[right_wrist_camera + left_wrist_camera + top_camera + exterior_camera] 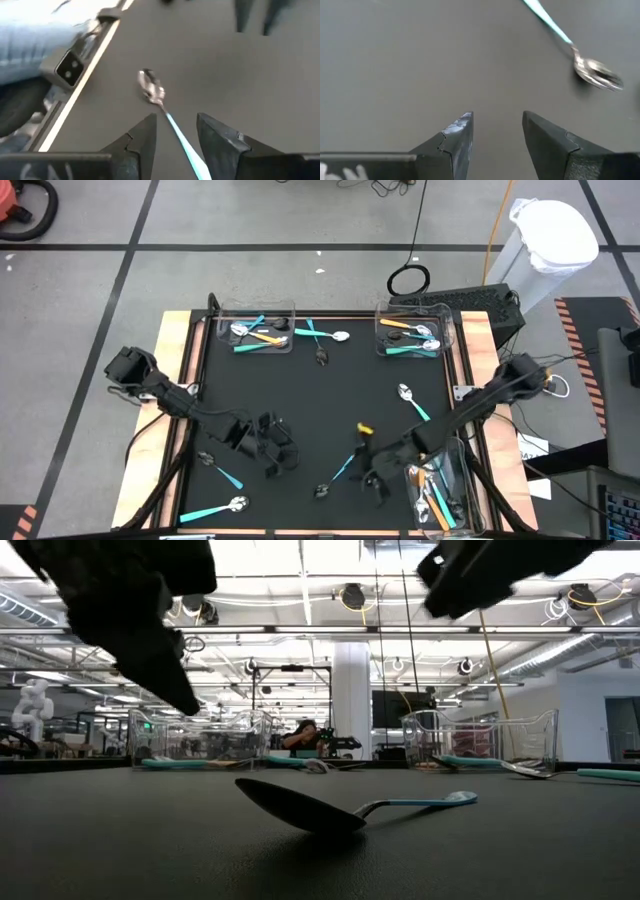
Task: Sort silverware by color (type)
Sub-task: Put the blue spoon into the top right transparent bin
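Loose silverware lies on the black mat (300, 400). One teal-handled spoon (335, 476) lies near the front edge and shows close up in the low view (330, 810). My right gripper (375, 483) hovers over its handle end, open. In the right wrist view the teal handle (182, 142) runs between my gripper's (175, 117) spread fingers, untouched. My left gripper (283, 463) is open and empty (497, 115) over bare mat, with a silver-headed teal spoon (595, 75) ahead of it. Other spoons lie at the front left (222, 506), left (220, 470), right (412, 400) and back (328, 336).
Clear bins holding teal and orange-handled utensils stand at the back left (256, 308), back right (415, 310) and front right (455, 480). A small orange piece (365, 427) and a dark spoon (321, 358) lie on the mat. A wooden rim (170, 410) frames the mat.
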